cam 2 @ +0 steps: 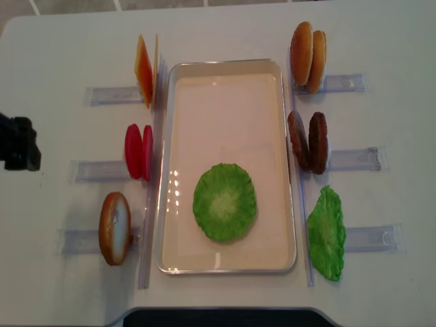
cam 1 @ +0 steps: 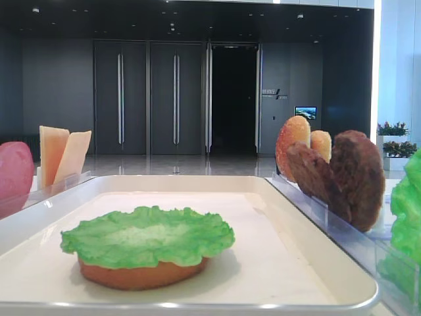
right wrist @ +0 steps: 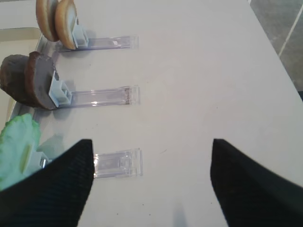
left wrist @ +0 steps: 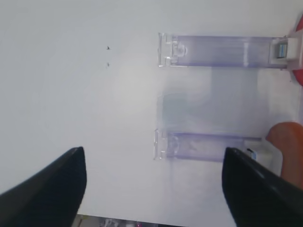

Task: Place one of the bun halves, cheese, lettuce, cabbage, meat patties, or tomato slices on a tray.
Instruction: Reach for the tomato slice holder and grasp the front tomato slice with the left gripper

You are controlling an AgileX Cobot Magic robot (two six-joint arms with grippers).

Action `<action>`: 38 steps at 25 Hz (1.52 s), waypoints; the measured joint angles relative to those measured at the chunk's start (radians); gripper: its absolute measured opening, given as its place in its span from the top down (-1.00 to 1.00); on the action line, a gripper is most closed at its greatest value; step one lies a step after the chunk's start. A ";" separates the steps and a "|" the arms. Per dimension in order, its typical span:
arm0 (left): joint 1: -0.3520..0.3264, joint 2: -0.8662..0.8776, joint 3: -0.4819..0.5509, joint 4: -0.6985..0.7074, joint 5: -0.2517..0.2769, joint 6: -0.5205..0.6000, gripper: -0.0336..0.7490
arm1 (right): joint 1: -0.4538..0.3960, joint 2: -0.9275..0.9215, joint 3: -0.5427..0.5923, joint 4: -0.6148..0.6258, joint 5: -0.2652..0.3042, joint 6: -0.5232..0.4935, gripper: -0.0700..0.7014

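Observation:
The white tray (cam 2: 167, 170) lies mid-table; in it a lettuce leaf (cam 2: 224, 201) rests on a bun half (cam 1: 141, 274). Left of the tray stand cheese (cam 2: 144, 70), tomato slices (cam 2: 138, 151) and a bun half (cam 2: 114, 227). To its right stand bun halves (cam 2: 308, 56), meat patties (cam 2: 308, 142) and another lettuce leaf (cam 2: 326, 233). My left gripper (left wrist: 154, 189) hangs open and empty over bare table at the far left (cam 2: 20, 143). Open and empty too, my right gripper (right wrist: 151, 184) is over the table beside the lettuce (right wrist: 16, 146).
Clear plastic holders (cam 2: 357, 238) stick out from both long sides of the tray. Two of them (left wrist: 208, 146) lie ahead of the left gripper, and a table edge runs just below its fingers (left wrist: 47, 189).

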 joint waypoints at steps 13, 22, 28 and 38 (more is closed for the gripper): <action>0.000 0.382 -0.337 -0.049 0.050 0.000 -0.75 | 0.000 0.000 0.000 0.000 0.000 0.000 -0.53; 0.000 0.466 -0.402 -0.097 0.052 0.000 -0.48 | 0.000 0.000 0.000 0.000 0.000 0.000 -0.53; 0.000 0.466 -0.405 -0.074 0.079 0.000 -0.30 | 0.000 0.000 0.000 0.000 0.000 0.000 -0.53; -0.003 0.466 -0.405 -0.036 0.082 -0.081 -0.18 | 0.000 0.000 0.000 0.000 0.000 0.000 -0.53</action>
